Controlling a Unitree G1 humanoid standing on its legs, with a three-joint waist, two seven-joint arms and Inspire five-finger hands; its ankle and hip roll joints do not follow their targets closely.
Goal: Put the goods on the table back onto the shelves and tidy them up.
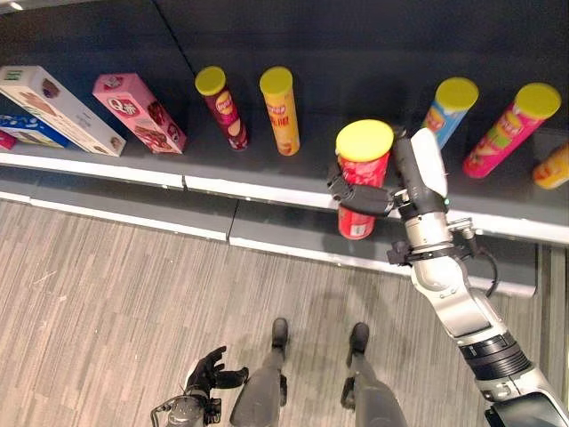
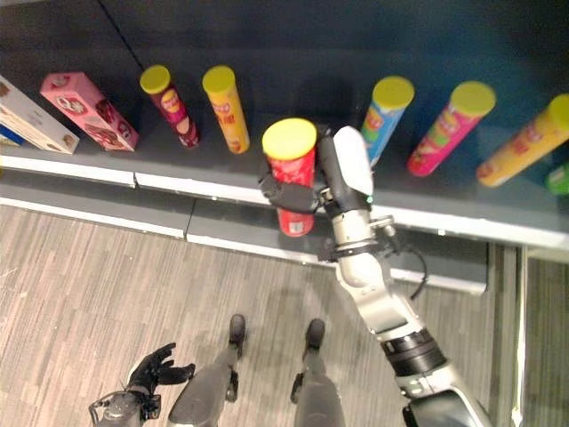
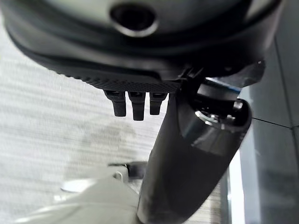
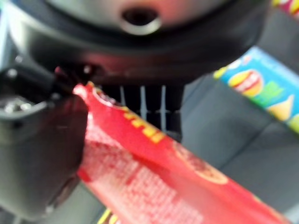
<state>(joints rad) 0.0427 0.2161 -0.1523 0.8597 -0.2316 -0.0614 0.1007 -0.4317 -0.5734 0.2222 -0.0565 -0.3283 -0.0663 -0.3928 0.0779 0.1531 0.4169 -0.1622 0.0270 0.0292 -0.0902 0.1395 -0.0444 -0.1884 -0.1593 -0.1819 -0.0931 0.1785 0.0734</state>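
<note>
Right hand (image 1: 369, 197) clamped mid-body on red cardboard crisp tube with yellow lid (image 1: 363, 178) at shelf (image 1: 267, 169) front edge; light, rigid, slick, crushable.

The place looked like a shop, or a mock-up of one. A long dark grey shelf (image 1: 293, 173) with a white front edge ran across the scene, and packaged snacks stood on it in a row with gaps between them: tall crisp tubes with yellow lids (image 1: 279, 108), a pink cardboard snack box (image 1: 138, 112) and a long white cardboard box (image 1: 59, 108). Below it was a grey wood-pattern plank floor (image 1: 116, 302).
</note>
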